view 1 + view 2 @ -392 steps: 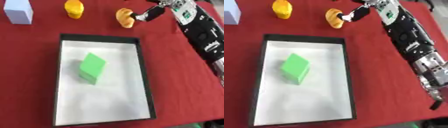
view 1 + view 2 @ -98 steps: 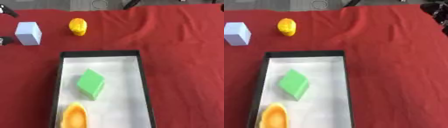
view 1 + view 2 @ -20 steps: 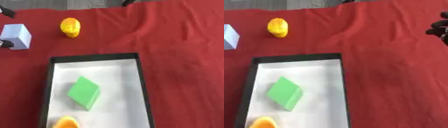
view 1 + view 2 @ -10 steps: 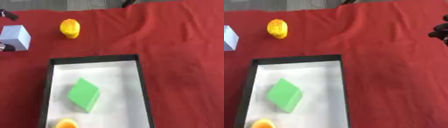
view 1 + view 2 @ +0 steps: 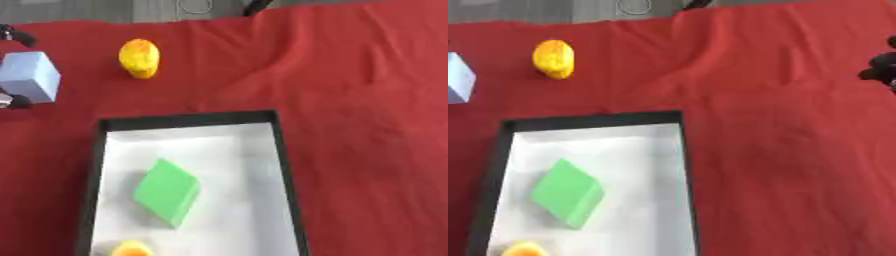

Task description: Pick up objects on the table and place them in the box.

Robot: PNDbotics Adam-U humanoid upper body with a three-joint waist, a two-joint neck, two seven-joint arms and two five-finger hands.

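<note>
Two left hand point(image 5: 12, 70) fingertips flanking pale blue block point(image 5: 29, 77), grip unclear, yellow object point(image 5: 139, 58) nearby

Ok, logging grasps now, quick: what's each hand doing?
Left hand: only dark bits show around the pale blue block; grip cannot be told.
Right hand: at the right edge, cannot be told.

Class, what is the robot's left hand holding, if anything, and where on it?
The left hand brackets the pale blue block at its far and near sides; actual contact cannot be told.
</note>
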